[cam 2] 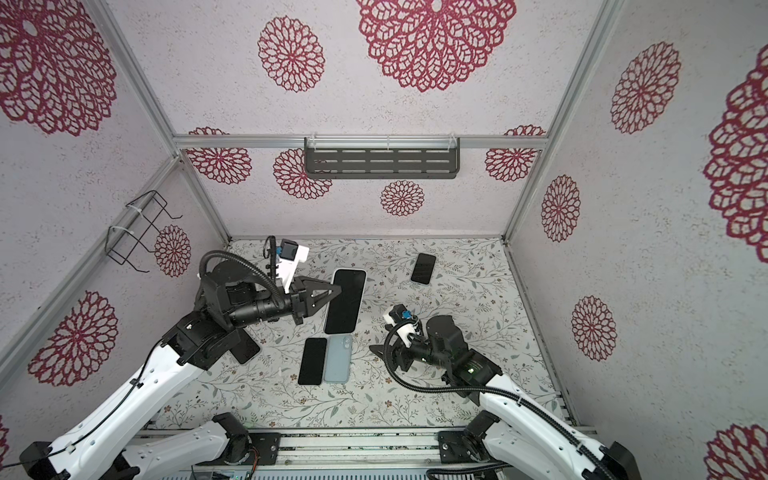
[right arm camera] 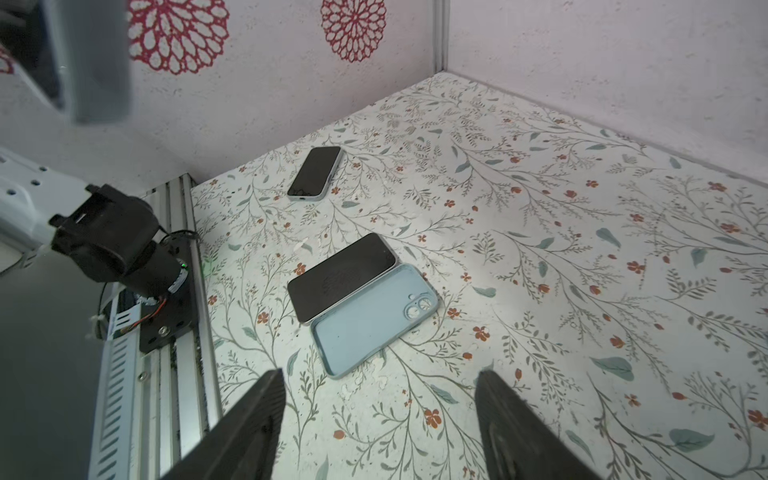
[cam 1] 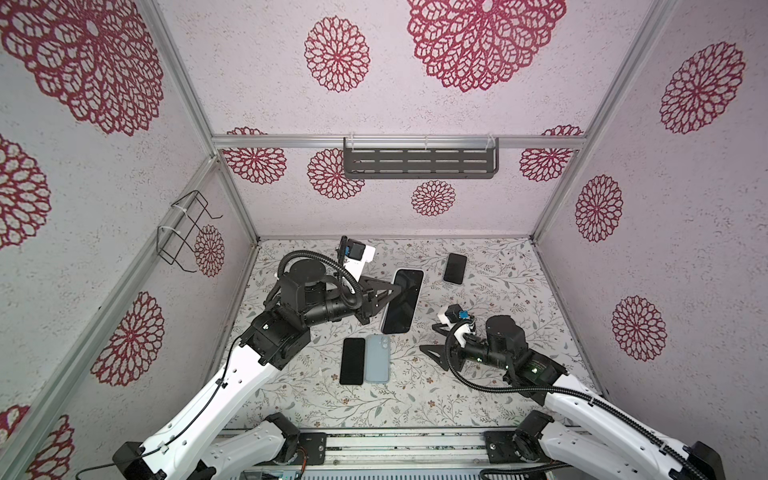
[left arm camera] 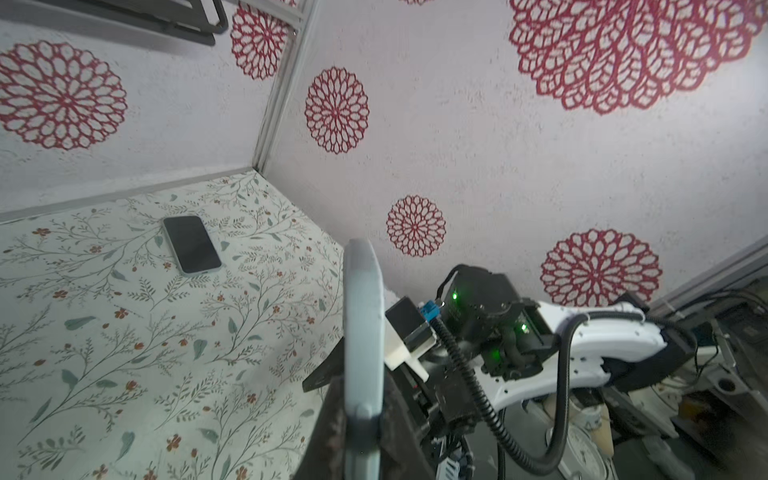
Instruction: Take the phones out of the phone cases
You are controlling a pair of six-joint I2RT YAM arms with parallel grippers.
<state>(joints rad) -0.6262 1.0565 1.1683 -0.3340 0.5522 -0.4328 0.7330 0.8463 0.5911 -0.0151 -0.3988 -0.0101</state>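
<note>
Our left jaws are clamped on one long edge of the cased phone (cam 1: 402,301) and hold it above the table (cam 1: 519,299), screen up. Our right jaws stand apart, gripping nothing, well above the table near the empty blue case (right arm camera: 374,320). That case lies just beside a bare black phone (right arm camera: 340,276). Another phone (cam 1: 455,268) lies near the back wall.
</note>
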